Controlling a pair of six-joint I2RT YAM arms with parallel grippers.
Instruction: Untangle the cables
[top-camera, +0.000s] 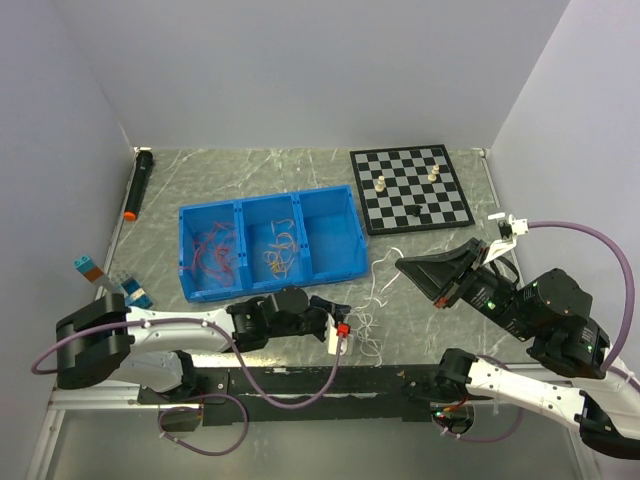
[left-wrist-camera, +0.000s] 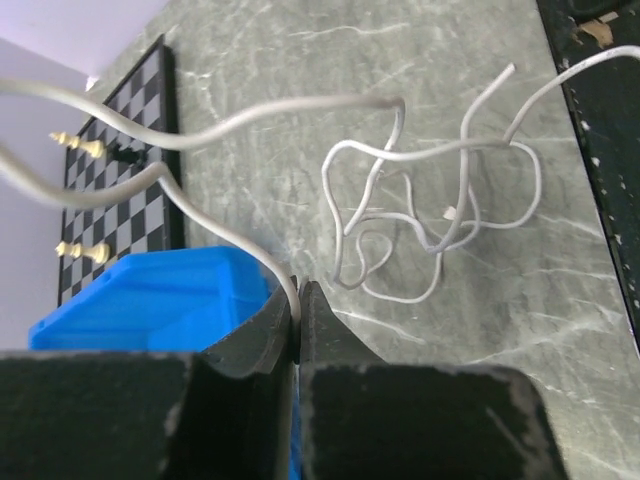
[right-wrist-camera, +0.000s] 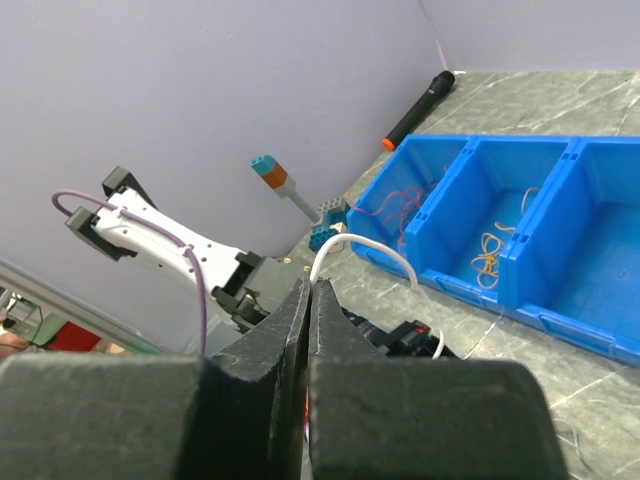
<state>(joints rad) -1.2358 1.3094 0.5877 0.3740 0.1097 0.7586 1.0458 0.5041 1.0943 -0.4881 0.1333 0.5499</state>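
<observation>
Confirm left gripper (left-wrist-camera: 297, 312) clamped fully shut on a strand of white cable (left-wrist-camera: 430, 215), just in front of the blue bin (left-wrist-camera: 150, 300). Confirm right gripper (right-wrist-camera: 308, 300) likewise shut on a white strand. Locate the knot lying loose on the table (left-wrist-camera: 560, 330) between both. Draw apart slowly; watch for loops tightening; on binding, stop and regrip nearer the knot. Leave red cables (top-camera: 215, 255) and orange cables (top-camera: 280, 255) in their bin compartments

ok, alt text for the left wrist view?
The left end effector is shut on a white cable that arcs away to the left. Ahead, a loose tangle of white cables lies on the marbled table; a blue bin and a chessboard sit at left.
</observation>
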